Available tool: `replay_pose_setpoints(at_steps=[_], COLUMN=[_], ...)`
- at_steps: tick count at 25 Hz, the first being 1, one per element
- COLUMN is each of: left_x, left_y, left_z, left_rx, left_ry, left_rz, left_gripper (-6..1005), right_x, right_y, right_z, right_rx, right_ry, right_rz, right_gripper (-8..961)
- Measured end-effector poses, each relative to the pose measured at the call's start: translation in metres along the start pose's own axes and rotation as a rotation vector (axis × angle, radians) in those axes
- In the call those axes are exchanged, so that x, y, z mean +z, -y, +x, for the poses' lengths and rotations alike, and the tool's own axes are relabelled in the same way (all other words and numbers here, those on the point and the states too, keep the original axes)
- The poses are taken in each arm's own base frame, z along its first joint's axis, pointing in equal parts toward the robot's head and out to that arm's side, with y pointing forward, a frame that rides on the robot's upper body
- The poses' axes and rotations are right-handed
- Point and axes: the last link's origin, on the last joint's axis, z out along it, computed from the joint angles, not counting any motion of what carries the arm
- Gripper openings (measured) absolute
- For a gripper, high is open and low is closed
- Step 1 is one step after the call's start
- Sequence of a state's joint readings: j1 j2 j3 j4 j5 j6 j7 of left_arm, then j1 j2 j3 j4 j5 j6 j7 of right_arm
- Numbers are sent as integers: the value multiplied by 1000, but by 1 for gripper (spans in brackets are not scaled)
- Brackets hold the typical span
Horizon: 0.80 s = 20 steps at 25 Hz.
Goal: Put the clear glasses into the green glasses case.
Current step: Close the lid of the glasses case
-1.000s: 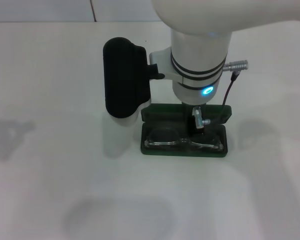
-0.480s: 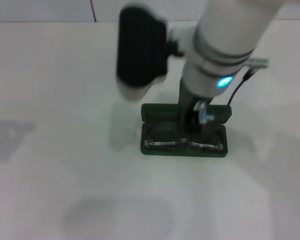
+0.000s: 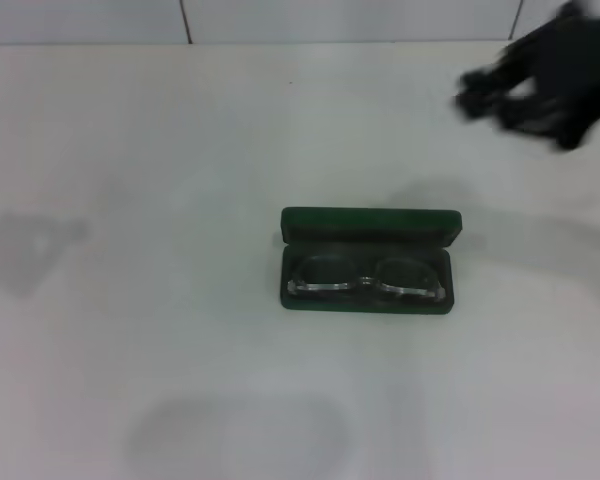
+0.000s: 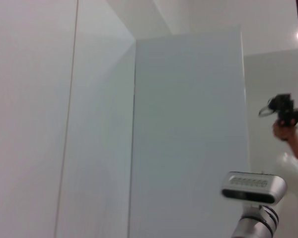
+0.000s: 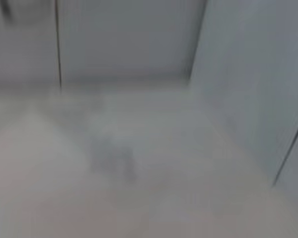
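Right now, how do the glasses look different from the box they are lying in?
The clear glasses are see-through and hard to spot; the green glasses case is dark green and stands out on the white table. The glasses are thin with two rounded lenses; the case is a chunky rectangle with rounded corners. The glasses lie inside; the case is open around them, lid up behind. Both are long and lie the same way across the table.

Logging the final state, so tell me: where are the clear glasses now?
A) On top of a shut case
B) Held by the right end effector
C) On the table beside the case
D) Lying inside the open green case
D: the clear glasses lie inside the green glasses case, whose lid stands open.
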State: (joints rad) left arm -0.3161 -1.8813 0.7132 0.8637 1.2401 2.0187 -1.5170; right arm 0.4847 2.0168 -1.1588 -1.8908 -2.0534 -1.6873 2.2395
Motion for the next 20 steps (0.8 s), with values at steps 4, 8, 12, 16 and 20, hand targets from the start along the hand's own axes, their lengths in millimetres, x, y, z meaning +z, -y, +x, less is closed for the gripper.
replay_pose_setpoints(at_steps=[4, 8, 12, 16, 20], left_x=[15, 38, 85, 134, 159], left_y=[10, 22, 41, 47, 48], left_z=[5, -2, -21, -58, -89], left_rx=[-38, -101, -151, -200, -231], left_ry=[-4, 40, 184, 404, 523], left_rz=[-16, -26, -55, -95, -101], left_gripper=[67, 78, 156, 225, 226], right_x=[-50, -76, -93, -96, -96], right_y=[4, 5, -1, -8, -13], right_z=[38, 79, 120, 147, 168], right_rx=[31, 110, 192, 229, 288], right_ry=[273, 427, 446, 419, 418], right_rz=[-1, -36, -18, 4, 26], right_gripper=[141, 143, 189, 367, 474])
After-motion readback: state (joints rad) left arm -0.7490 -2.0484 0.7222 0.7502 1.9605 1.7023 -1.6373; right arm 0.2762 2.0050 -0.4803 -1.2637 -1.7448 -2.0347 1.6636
